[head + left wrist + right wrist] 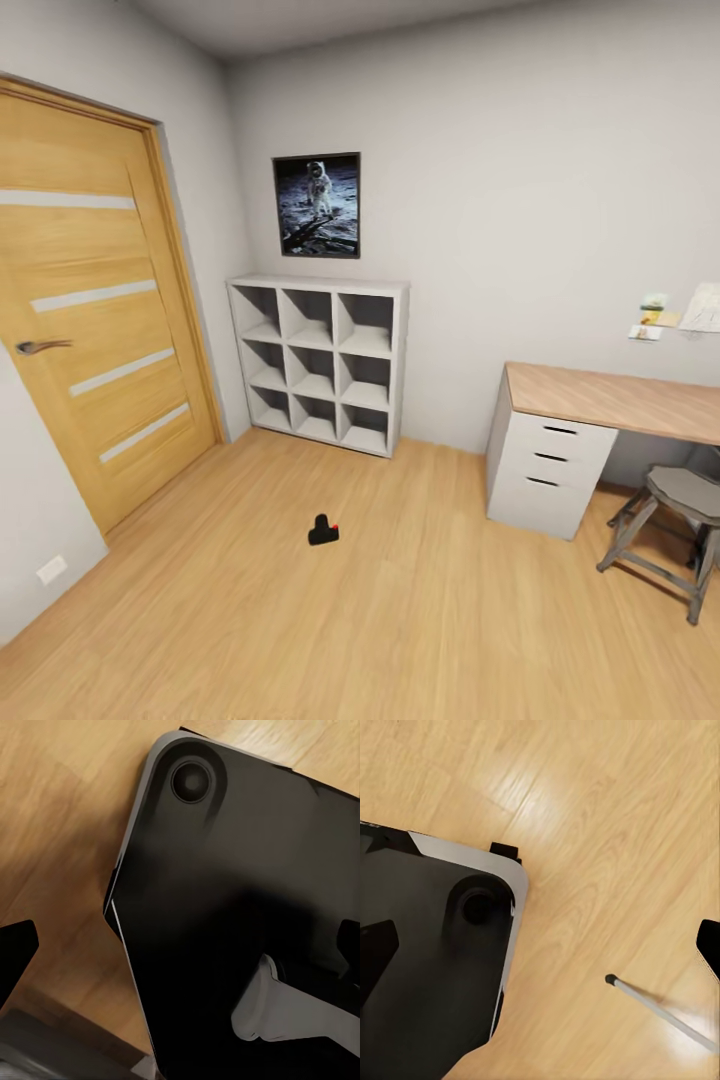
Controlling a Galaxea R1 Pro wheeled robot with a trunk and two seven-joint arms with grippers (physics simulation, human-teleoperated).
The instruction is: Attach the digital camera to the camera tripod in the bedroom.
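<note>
Left end effector (pixel 180 945) over robot base; shelf cubes (pixel 318 362) empty.

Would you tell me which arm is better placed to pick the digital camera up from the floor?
Left, though only marginally: the digital camera lies on the floor slightly left of the head view's centre. Both wrist views look down on the robot's base, so neither arm seems near it yet.

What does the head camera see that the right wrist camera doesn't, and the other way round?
The head view has the digital camera lying on the floor, a white cube shelf, a wooden door, a desk and a stool. The right wrist view has the robot's dark base and a thin silver rod. Both share the light wood floor.
</note>
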